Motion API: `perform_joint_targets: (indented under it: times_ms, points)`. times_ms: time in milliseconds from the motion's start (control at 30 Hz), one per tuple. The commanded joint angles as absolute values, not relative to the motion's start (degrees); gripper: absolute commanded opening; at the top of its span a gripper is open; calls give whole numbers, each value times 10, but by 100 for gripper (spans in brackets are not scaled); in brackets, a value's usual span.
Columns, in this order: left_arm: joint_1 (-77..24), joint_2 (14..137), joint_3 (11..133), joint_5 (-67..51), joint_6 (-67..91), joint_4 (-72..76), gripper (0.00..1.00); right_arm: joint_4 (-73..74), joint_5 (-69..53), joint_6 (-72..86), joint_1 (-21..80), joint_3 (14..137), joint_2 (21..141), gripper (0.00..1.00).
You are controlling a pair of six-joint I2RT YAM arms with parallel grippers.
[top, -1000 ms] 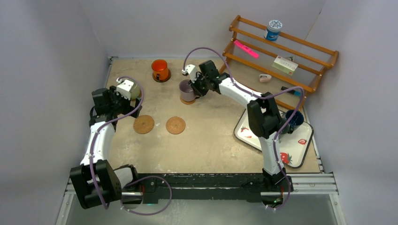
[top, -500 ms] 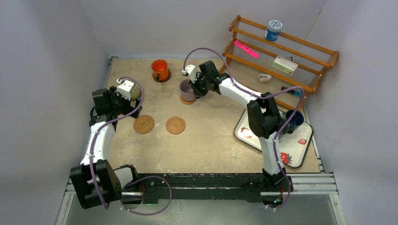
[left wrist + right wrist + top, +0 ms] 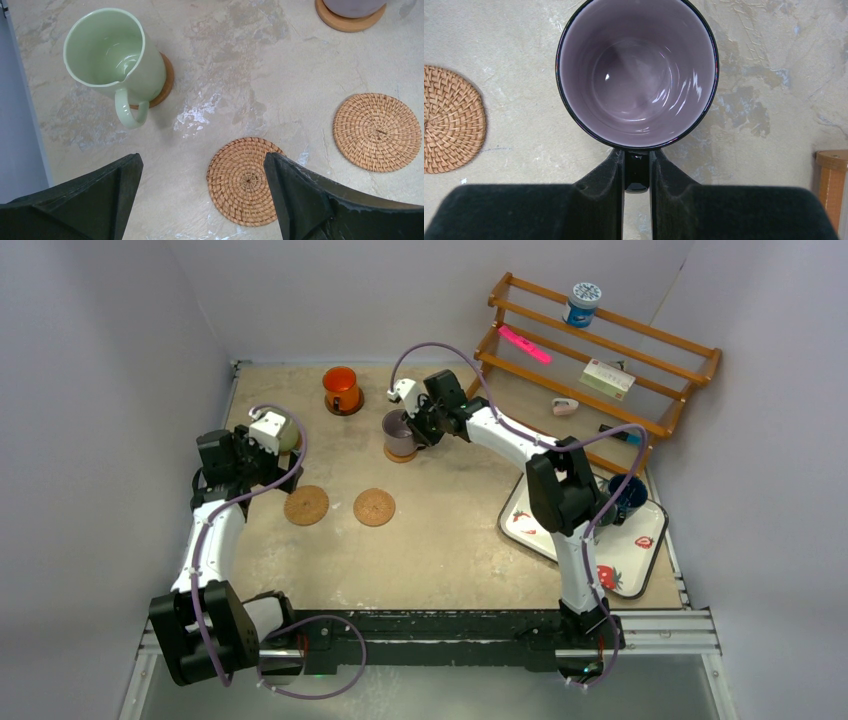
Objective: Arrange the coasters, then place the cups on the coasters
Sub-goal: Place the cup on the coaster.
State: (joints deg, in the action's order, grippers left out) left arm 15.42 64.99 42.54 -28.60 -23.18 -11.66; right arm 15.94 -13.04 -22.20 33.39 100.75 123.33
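We note right jaws clenched on handle of purple mug (image 3: 637, 75); mug stands on wooden coaster (image 3: 350, 20), rear centre of bench (image 3: 450, 550). Left jaws spread wide, holding nothing, above two bare woven coasters (image 3: 245, 182); green mug (image 3: 115, 55) sits on brown coaster (image 3: 167, 82).

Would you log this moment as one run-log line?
left gripper open | right gripper shut on purple mug handle | mug on wooden coaster | two woven coasters bare
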Motion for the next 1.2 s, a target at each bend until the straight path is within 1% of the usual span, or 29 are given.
perform_joint_targets:
  times_ms: [0,633,1167]
  points:
    - [159,639,424,-302,-234,-103,100,128,-150,-229,340,1011,1211,0]
    - [158,638,424,-303,-234,-102,100,129,-149,-243,346,1001,1207,0]
    - [158,639,425,-302,-233,-103,100,110,-133,-259,348,957,1176,0]
